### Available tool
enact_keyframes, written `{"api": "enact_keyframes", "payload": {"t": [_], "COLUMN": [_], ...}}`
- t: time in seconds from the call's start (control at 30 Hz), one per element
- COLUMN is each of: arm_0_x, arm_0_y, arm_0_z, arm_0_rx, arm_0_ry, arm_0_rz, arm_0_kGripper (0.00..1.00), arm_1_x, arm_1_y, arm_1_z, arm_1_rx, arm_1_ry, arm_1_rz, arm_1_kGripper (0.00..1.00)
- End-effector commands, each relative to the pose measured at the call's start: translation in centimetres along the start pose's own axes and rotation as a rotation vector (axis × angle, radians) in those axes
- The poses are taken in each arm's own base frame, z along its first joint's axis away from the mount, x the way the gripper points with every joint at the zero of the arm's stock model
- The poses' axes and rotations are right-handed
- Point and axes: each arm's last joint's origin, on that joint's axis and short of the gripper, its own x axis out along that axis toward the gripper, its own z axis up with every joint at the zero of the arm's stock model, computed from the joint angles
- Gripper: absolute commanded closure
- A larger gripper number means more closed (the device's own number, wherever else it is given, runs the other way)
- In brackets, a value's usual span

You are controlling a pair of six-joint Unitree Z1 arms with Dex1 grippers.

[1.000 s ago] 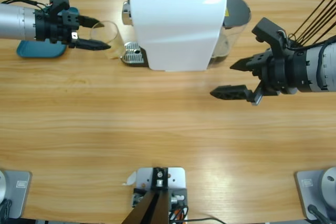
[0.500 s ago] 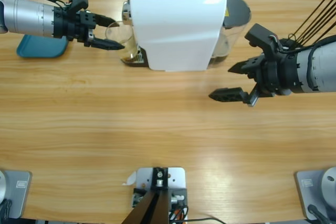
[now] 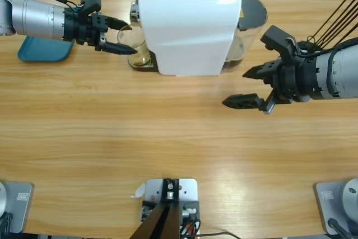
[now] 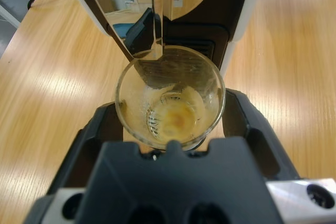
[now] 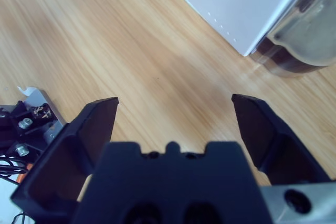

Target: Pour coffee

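High view: wooden table (image 3: 168, 138) | left fingers (image 4: 107, 129) clamp glass (image 4: 170, 98) | right fingers (image 5: 97, 124) apart

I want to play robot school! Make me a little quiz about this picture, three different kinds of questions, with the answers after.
1. True or false: the right gripper is holding something.
2. What does the left gripper hold? A) a spoon B) a glass cup C) a plate
3. Fill in: the cup sits under the spout of the white coffee ____.

Key:
1. False; its jaws are open over bare table.
2. B; there is a little tan, foamy coffee at its bottom.
3. machine
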Motion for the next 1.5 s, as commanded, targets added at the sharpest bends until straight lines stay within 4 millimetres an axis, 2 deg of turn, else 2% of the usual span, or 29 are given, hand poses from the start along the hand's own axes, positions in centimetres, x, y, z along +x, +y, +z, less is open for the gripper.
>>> {"api": "enact_keyframes", "payload": {"t": [0.03, 0.27, 0.3, 0.33, 0.37, 0.83, 0.9, 1.23, 1.37, 1.4, 1.47, 1.5], "arm_0_x": [1.5, 1.9, 1.9, 1.9, 1.9, 1.4, 1.3, 1.1, 1.0, 1.0, 1.0, 1.0], "arm_0_y": [0.5, 0.8, 0.9, 1.0, 1.0, 0.1, 0.0, -0.4, -0.6, -0.6, -0.6, -0.6], "arm_0_z": [-1.2, -1.4, -1.3, -1.3, -1.3, -1.3, -1.3, -1.4, -1.5, -1.5, -1.5, -1.5], "arm_0_rx": [-0.021, -0.030, -0.032, -0.041, -0.047, -0.071, -0.072, -0.077, -0.081, -0.083, -0.089, -0.089], "arm_0_ry": [0.027, 0.039, 0.041, 0.046, 0.047, 0.037, 0.036, 0.039, 0.040, 0.039, 0.039, 0.040], "arm_0_rz": [-0.012, -0.003, 0.001, 0.006, 0.008, -0.033, -0.036, -0.041, -0.044, -0.045, -0.044, -0.044], "arm_0_kGripper": [1.000, 1.000, 0.962, 0.728, 0.658, 0.698, 0.825, 0.819, 0.785, 0.728, 0.453, 0.405], "arm_1_x": [0.8, 0.8, 0.9, 0.9, 0.9, 0.8, 0.8, 1.0, 1.0, 1.0, 1.0, 1.0], "arm_1_y": [-0.4, -0.4, -0.4, -0.4, -0.4, -0.4, -0.4, -0.4, -0.4, -0.4, -0.4, -0.4], "arm_1_z": [-0.5, -0.5, -0.5, -0.5, -0.5, -0.5, -0.5, -0.5, -0.5, -0.5, -0.5, -0.5], "arm_1_rx": [0.008, 0.008, 0.008, 0.009, 0.008, 0.007, 0.008, 0.008, 0.008, 0.008, 0.008, 0.008], "arm_1_ry": [0.039, 0.038, 0.039, 0.040, 0.039, 0.036, 0.038, 0.039, 0.039, 0.039, 0.039, 0.038], "arm_1_rz": [0.013, 0.014, 0.015, 0.015, 0.015, 0.016, 0.016, 0.016, 0.016, 0.016, 0.015, 0.015], "arm_1_kGripper": [0.018, 0.018, 0.018, 0.018, 0.018, 0.018, 0.018, 0.018, 0.018, 0.018, 0.018, 0.018]}}
